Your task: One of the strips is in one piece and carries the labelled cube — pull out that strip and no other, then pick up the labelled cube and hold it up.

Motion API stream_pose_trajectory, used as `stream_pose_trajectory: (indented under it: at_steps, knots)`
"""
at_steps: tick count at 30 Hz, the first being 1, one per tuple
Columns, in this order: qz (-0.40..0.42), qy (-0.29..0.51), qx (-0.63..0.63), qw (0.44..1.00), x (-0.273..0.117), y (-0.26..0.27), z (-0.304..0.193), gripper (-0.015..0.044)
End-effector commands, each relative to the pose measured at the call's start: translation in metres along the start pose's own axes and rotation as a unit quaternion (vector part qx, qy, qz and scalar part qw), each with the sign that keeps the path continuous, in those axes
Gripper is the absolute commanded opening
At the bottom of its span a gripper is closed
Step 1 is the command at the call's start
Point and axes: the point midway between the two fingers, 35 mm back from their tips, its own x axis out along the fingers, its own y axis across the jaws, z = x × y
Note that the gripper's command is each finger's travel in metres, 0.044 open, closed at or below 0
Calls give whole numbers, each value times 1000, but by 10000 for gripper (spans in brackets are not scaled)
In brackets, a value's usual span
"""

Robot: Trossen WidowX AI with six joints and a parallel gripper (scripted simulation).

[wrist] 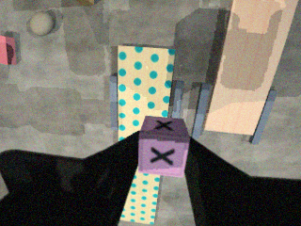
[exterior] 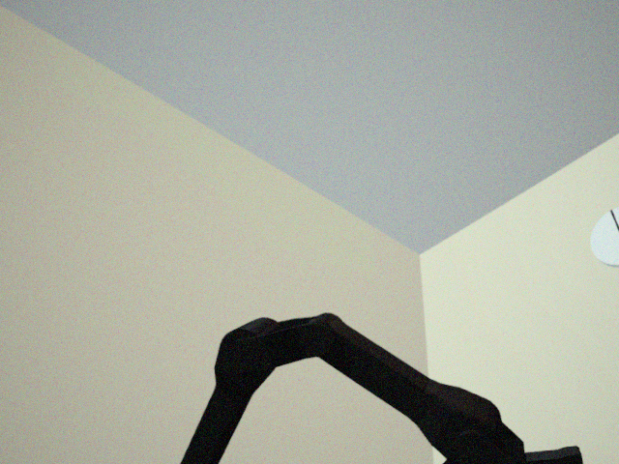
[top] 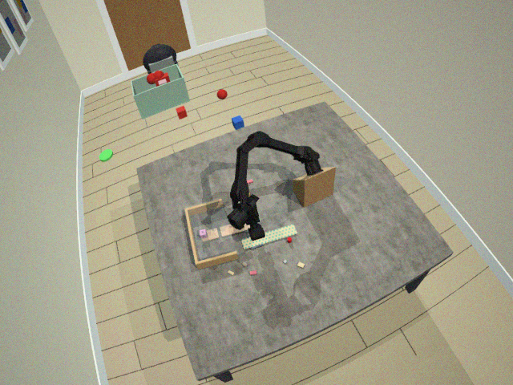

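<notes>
My gripper (wrist: pixel 162 137) is shut on the purple cube marked with a black X (wrist: pixel 163 157), which hangs over the dotted strip in the wrist view. In the top view the arm hides the held cube and fingertips. The cream strip with teal dots (top: pixel 285 232) (wrist: pixel 146 71) is in one piece and lies outside the open side of the wooden frame. The salmon strip is in separate pieces: a short one (top: pixel 212 234) and a longer one (top: pixel 230 230) (wrist: pixel 245 56), with a gap between. A second pinkish-purple cube (top: pixel 202 233) is at the short piece's far end; its marking is unreadable.
The wooden frame (top: pixel 191 242) walls three sides around the salmon pieces. Blue-grey rails (wrist: pixel 114 101) (wrist: pixel 201 110) flank the strips. Small clutter includes a red cube (top: pixel 288 240), a pink block (top: pixel 252 272) and a yellow block (top: pixel 300 265). A brown block (top: pixel 320 187) stands by the arm's base.
</notes>
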Motion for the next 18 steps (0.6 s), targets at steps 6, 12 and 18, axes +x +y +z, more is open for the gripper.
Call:
stream_pose_trajectory:
  at_steps: [6,12,18]
  knots:
    - [2,0,0,1000,-3,-8,-26,0]
    - [2,0,0,1000,-3,-16,-44,0]
    - [2,1,-1,1000,-3,-24,-63,0]
